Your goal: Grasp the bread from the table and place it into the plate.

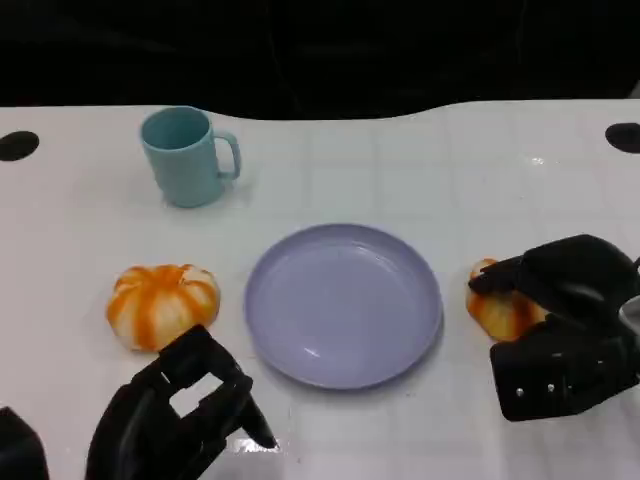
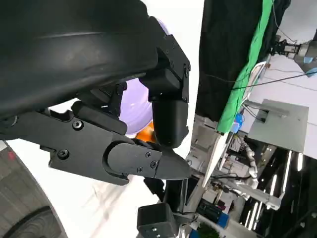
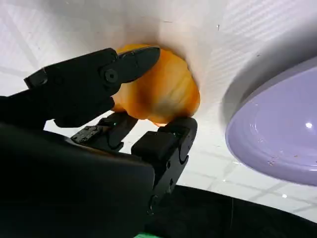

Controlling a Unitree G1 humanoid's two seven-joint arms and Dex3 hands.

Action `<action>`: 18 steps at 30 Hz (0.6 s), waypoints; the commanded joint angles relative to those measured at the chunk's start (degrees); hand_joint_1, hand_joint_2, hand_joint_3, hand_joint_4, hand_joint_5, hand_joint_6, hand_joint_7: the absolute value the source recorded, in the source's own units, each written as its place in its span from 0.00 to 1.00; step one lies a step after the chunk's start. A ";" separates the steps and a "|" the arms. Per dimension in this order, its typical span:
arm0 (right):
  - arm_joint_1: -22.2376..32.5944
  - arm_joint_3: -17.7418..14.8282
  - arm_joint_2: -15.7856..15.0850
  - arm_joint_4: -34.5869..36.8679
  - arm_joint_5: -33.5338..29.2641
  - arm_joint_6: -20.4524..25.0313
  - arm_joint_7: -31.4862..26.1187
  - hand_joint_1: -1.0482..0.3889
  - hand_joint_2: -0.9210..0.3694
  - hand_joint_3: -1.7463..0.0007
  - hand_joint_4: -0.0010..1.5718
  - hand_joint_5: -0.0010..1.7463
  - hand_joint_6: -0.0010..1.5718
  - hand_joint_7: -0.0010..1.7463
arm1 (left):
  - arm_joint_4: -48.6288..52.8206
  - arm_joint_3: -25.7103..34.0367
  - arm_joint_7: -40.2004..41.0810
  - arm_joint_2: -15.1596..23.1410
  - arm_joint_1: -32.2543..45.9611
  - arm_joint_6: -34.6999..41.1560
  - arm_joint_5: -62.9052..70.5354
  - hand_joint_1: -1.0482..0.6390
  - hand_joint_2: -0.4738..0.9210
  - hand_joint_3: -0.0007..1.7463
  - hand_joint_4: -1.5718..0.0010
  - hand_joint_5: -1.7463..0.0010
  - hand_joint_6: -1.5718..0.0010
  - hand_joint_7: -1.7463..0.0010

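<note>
Two orange-striped round bread buns lie on the white table. One bread (image 1: pixel 161 304) sits left of the lilac plate (image 1: pixel 300 320), untouched. The other bread (image 1: pixel 497 312) lies right of the plate, and my right hand (image 1: pixel 565 320) is closing around it. In the right wrist view the bread (image 3: pixel 166 91) lies between the thumb above and the fingers (image 3: pixel 168 144) below, still resting on the table beside the plate (image 3: pixel 277 129). My left hand (image 1: pixel 180 420) hovers near the table's front edge, fingers closed and holding nothing, just in front of the left bread.
A light blue mug (image 1: pixel 187 156) stands at the back left, well clear of both hands. Bare white table lies between the plate and the mug. The table's dark far edge runs across the top of the head view.
</note>
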 commanded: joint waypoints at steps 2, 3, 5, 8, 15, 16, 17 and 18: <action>-1.14 -0.44 1.27 5.89 1.55 -3.75 -8.52 0.66 0.10 1.00 0.68 0.15 0.58 0.04 | -0.50 0.20 0.83 0.47 -0.05 -0.18 0.38 0.26 1.00 0.10 0.56 0.00 0.65 0.07; -1.41 -0.51 1.52 7.10 1.67 -4.61 -10.47 0.68 0.09 1.00 0.63 0.44 0.66 0.03 | -0.59 0.16 0.94 0.48 -0.03 -0.09 0.44 0.25 1.00 0.10 0.56 0.00 0.65 0.07; -2.26 -0.21 1.59 10.30 1.68 -7.69 -14.97 0.71 0.06 0.99 0.58 0.73 0.76 0.04 | -0.69 0.09 1.01 0.55 -0.01 -0.04 0.55 0.25 1.00 0.10 0.55 0.00 0.65 0.07; -3.61 0.67 1.40 14.26 0.92 -11.17 -20.13 0.73 0.03 0.99 0.58 0.92 0.87 0.07 | -0.61 -0.07 1.02 0.69 -0.01 -0.38 0.84 0.25 1.00 0.11 0.55 0.00 0.64 0.07; -5.02 1.84 1.65 18.19 0.40 -13.80 -26.85 0.72 0.11 0.81 0.56 1.00 0.51 0.87 | -0.55 -0.02 0.89 0.57 0.08 -0.35 0.57 0.25 1.00 0.11 0.55 0.00 0.65 0.07; -5.00 1.74 1.79 18.26 0.60 -13.73 -27.22 0.71 0.23 0.65 0.56 1.00 0.48 0.92 | -0.50 -0.02 0.87 0.56 0.06 -0.40 0.60 0.26 1.00 0.11 0.56 0.00 0.65 0.07; -4.97 1.61 1.89 18.28 0.83 -13.78 -27.55 0.71 0.28 0.57 0.56 1.00 0.47 0.93 | -0.45 -0.01 0.86 0.54 0.04 -0.43 0.58 0.26 1.00 0.11 0.56 0.00 0.65 0.07; -4.95 1.55 1.96 18.33 0.97 -13.90 -27.93 0.71 0.33 0.50 0.56 1.00 0.48 0.93 | -0.42 0.00 0.87 0.51 0.03 -0.44 0.55 0.26 1.00 0.11 0.56 0.00 0.65 0.07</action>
